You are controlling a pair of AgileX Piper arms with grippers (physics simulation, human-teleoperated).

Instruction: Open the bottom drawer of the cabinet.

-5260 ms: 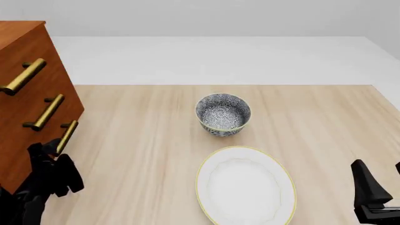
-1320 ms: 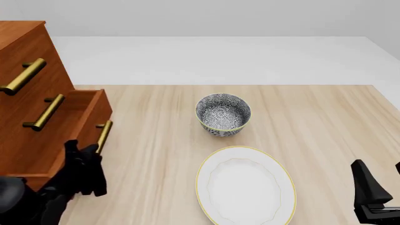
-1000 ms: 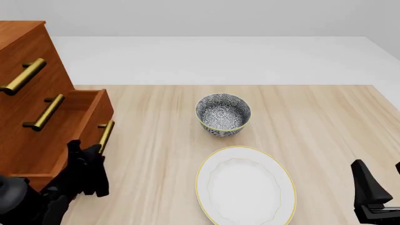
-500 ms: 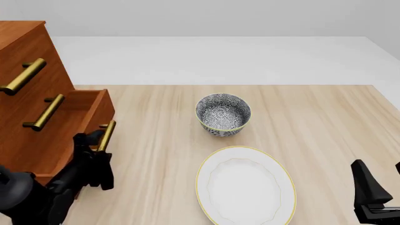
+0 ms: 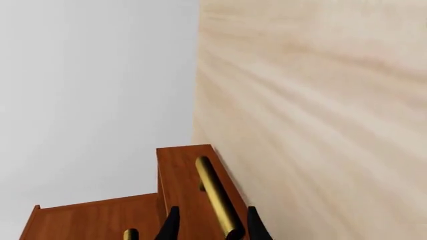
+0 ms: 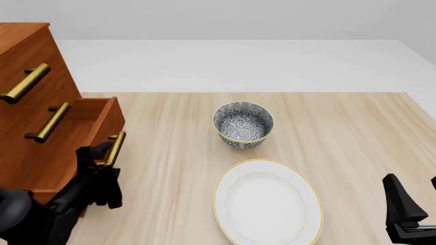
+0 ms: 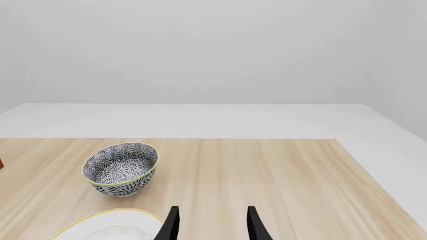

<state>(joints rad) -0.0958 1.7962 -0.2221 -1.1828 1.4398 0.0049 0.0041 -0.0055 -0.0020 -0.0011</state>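
The reddish-brown cabinet point(image 6: 30, 56) stands at the table's left edge. Its bottom drawer point(image 6: 102, 118) is pulled out to the right, past the two upper drawers. The drawer's brass handle point(image 6: 114, 148) sits at my left gripper point(image 6: 102, 159). In the left wrist view the handle point(image 5: 217, 197) runs between the two spread fingertips of the left gripper point(image 5: 212, 231), which looks open around it. The drawer front point(image 5: 179, 175) shows behind the bar. My right gripper point(image 6: 414, 196) is open and empty at the front right, also seen in the right wrist view point(image 7: 212, 227).
A blue-patterned bowl point(image 6: 243, 124) stands mid-table and shows in the right wrist view point(image 7: 121, 169). A white oval plate with a yellow rim point(image 6: 267, 201) lies in front of it, near the front edge. The two upper handles point(image 6: 27, 81) stick out on the left.
The bottom drawer, shut 5.3 s ago, has slid out to the right with the left gripper at its handle. In the last half second it barely moved. The right arm is still.
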